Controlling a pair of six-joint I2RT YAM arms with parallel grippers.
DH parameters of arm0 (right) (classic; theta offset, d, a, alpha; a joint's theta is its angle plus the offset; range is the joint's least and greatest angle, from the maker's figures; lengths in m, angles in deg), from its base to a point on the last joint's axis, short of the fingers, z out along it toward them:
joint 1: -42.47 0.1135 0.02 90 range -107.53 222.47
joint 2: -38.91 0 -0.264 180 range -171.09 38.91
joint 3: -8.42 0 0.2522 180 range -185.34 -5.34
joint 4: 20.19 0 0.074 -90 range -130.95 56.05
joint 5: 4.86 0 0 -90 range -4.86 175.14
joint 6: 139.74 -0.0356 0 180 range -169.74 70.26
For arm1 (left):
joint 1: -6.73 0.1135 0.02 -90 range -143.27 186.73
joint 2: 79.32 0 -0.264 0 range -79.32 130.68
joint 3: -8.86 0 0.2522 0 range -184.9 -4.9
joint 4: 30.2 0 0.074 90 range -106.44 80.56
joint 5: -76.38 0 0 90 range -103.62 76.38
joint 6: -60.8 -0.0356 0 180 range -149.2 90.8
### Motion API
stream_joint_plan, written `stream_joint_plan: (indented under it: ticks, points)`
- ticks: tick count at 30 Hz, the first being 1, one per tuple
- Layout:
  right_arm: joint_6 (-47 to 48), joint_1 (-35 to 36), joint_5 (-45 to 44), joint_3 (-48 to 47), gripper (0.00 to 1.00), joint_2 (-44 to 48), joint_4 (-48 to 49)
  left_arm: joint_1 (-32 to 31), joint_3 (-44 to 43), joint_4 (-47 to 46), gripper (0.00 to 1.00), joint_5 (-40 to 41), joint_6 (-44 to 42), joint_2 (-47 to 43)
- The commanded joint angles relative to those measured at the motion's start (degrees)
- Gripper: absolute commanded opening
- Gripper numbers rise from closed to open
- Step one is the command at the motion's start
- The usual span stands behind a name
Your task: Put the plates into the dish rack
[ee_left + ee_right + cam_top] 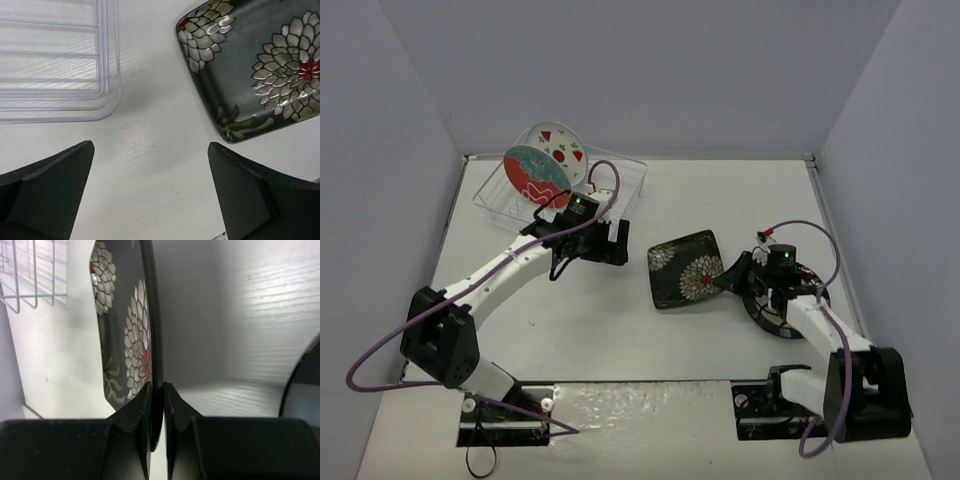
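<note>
The clear dish rack (625, 180) stands at the back left; its corner shows in the left wrist view (107, 95). The white plate with red fruit marks (560, 148) and the red plate with a teal flower (532, 178) stand upright in it. My right gripper (732, 275) is shut on the right edge of the black square floral plate (686, 268), seen edge-on between its fingers (158, 385) and tilted off the table. The dark-rimmed round plate (768, 312) lies under my right arm. My left gripper (150, 150) is open and empty over bare table beside the rack.
Grey walls close in the white table on the left, back and right. A purple cable loops off each arm. The round plate's dark rim shows at the right edge of the right wrist view (300, 380).
</note>
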Motion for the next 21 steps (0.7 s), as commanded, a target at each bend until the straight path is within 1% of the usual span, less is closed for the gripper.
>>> stream_joint_plan:
  ticks: [1, 6, 9, 13, 15, 18, 21]
  points:
    - [-1.2, -0.2, -5.1, -7.3, 0.0, 10.7, 6.1, 1.0, -2.0, -2.5, 0.97, 1.9, 1.5, -5.1]
    - [1.6, -0.2, -10.2, -13.3, 0.0, 14.3, 6.2, 3.4, -1.5, -3.3, 0.97, 3.2, 3.2, -7.8]
    - [3.1, 0.0, -10.7, -17.6, 0.0, 13.9, 8.1, 6.1, -0.8, -3.7, 0.97, 3.6, 5.0, -9.1]
    - [6.5, 1.3, -12.4, -24.0, 0.0, 10.8, 11.2, 10.5, 0.2, -3.2, 0.97, 5.0, 8.0, -10.6]
    - [10.6, 3.8, -15.0, -28.0, 0.0, 9.2, 13.4, 12.6, 0.8, -2.5, 0.97, 5.7, 9.4, -11.5]
    - [19.1, 10.5, -20.1, -35.3, 0.0, 4.8, 15.0, 15.1, 0.9, -0.8, 0.97, 9.0, 10.7, -12.4]
    - [25.8, 14.6, -19.5, -45.5, 0.0, -2.3, 15.8, 17.4, 0.8, 0.7, 0.97, 10.7, 11.5, -13.3]
